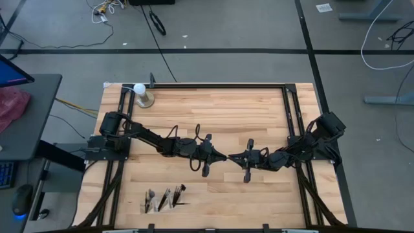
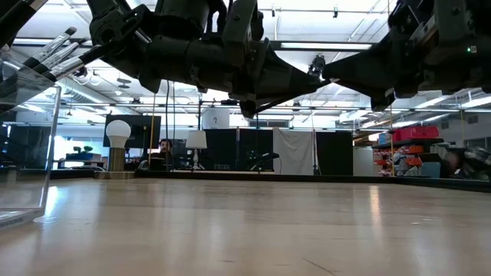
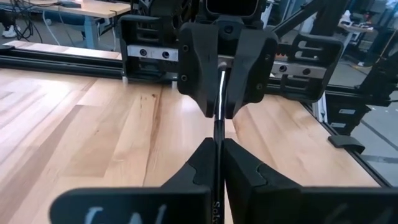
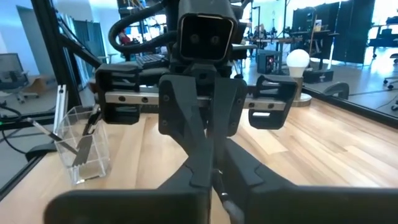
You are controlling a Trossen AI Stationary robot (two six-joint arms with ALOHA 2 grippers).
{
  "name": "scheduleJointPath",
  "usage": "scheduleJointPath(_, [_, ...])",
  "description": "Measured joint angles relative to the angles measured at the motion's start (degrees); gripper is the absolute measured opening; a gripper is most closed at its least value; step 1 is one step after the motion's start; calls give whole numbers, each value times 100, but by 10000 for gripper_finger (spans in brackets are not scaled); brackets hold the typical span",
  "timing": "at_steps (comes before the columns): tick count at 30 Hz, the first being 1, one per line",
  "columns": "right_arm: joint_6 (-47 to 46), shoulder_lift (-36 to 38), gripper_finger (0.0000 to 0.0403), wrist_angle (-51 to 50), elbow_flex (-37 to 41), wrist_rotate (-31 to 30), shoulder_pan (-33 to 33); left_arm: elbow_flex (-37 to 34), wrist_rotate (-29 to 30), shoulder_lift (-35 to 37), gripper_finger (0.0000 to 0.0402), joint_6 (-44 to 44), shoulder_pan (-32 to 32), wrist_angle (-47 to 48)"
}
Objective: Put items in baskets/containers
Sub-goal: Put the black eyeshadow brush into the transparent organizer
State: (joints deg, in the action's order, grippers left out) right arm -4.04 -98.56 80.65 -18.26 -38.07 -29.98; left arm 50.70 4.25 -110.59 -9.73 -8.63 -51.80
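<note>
One thin makeup brush (image 3: 219, 124) hangs mid-air over the tabletop (image 1: 226, 110) centre, its long axis bridging both grippers; left gripper (image 1: 206, 167) and right gripper (image 1: 247, 173) fingers both clamp it. The clear organizer (image 1: 162, 199), already holding brushes, lies nearer the left arm.

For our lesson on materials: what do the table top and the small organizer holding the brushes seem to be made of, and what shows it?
The table top looks like pale wood joined from strips, with a smooth finish: grain lines and plank seams show. The organizer looks like clear hard plastic, perhaps acrylic: its walls are see-through, with bright edges, and the brushes show through them.
</note>
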Motion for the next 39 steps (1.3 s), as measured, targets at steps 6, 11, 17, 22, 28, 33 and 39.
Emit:
scheduleJointPath(6, [0,0,12,-114,-4,-1,0,0,39,-2,27,-5,1,27])
scheduleJointPath(11, [-215,11,11,-393,-4,-53,-2,7,75,7,66,136,20,-105])
scheduleJointPath(17, [-874,543,11,-1420,-2,-199,95,9,18,4,153,334,15,103])
scheduleJointPath(22, [-1360,1220,11,-2522,-49,-193,211,7,378,2,201,597,-29,448])
scheduleJointPath(28, [-1755,1749,11,-4529,-645,-147,297,233,722,2,196,896,-102,922])
scheduleJointPath(33, [-1742,1797,11,-5626,-1267,-81,295,645,1080,2,183,1163,-127,1804])
scheduleJointPath(39, [-1621,1792,11,-5887,-1469,-87,295,793,1121,2,181,1345,-163,1915])
